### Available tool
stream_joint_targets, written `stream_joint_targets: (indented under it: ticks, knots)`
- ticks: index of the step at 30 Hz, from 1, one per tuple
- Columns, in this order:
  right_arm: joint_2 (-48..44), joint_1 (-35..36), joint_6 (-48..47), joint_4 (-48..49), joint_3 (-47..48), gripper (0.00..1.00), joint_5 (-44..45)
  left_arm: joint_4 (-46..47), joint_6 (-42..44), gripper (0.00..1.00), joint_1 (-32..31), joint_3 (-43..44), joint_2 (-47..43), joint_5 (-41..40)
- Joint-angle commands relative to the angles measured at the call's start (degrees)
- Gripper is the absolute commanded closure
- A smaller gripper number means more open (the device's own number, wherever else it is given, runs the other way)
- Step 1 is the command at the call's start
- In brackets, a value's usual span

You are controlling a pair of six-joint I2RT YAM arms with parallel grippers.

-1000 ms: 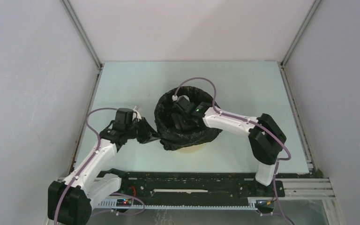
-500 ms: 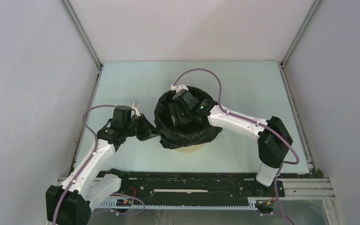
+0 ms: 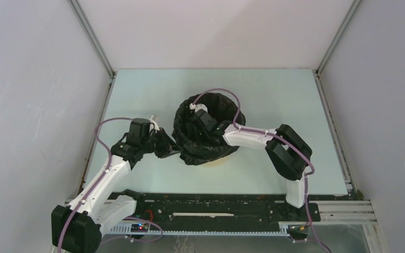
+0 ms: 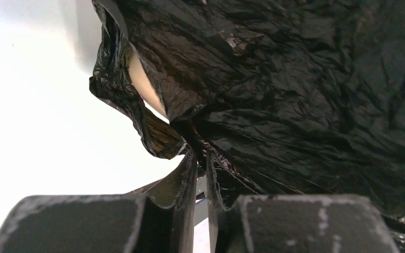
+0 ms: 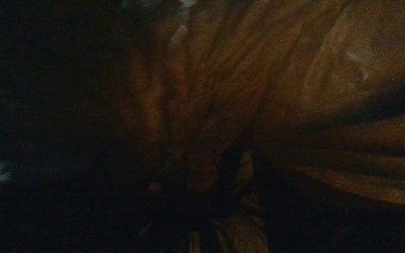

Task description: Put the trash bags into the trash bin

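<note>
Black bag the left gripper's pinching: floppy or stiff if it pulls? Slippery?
Probably floppy: the trash bag hangs in crinkled folds and bunches to a pleat where the left gripper pinches it. Likely very light, so a tug may drag film off the bin. Glossy surface looks slippery; the thin pinch might slide out.

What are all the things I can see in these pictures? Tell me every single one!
trash bag: one, shiny black, draped over the bin mid-table, left edge stretched sideways.
trash bin: one, cream, mostly hidden under the bag.
table: one, pale green, under everything.
walls: three, white, around the table.
cables: two, purple, looping along the arms.
arms: two, white and black, bases at the near edge.
left pincer: one, black, pinching the bag's left edge.
right pincer: one, black, down inside the bag's mouth; it is open.
</note>
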Motion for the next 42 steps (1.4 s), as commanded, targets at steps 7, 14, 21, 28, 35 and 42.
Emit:
stream_joint_targets:
  ticks: [7, 14, 21, 28, 35, 42]
  knots:
    - [-4.55, 0.17, -3.36, -17.12, 9.16, 0.11, 1.14, 1.05, 1.21, 0.79, -0.39, 4.50, 0.45, -0.14]
    - [-8.60, -0.86, -9.19, -24.47, 10.44, 0.12, -0.23, -1.88, 3.84, 0.73, -0.41, 4.84, -0.21, -0.74]
    - [-4.55, -4.30, -13.52, -19.99, 7.92, 0.12, 4.93, -4.88, 4.92, 0.63, -0.47, 4.09, -2.82, -1.00]
    - [1.84, -4.46, -12.14, -16.76, 6.33, 0.13, 7.12, -9.56, 6.41, 0.51, -0.39, 4.06, -7.42, -3.18]
    - [5.33, -3.84, -9.27, -17.82, 6.39, 0.13, 6.61, -12.08, 6.84, 0.44, -0.39, 4.64, -10.43, -3.79]
    - [-2.38, -2.75, -10.29, -24.52, 11.15, 0.13, 6.09, -11.50, 7.24, 0.40, -0.40, 5.37, -8.91, -2.44]
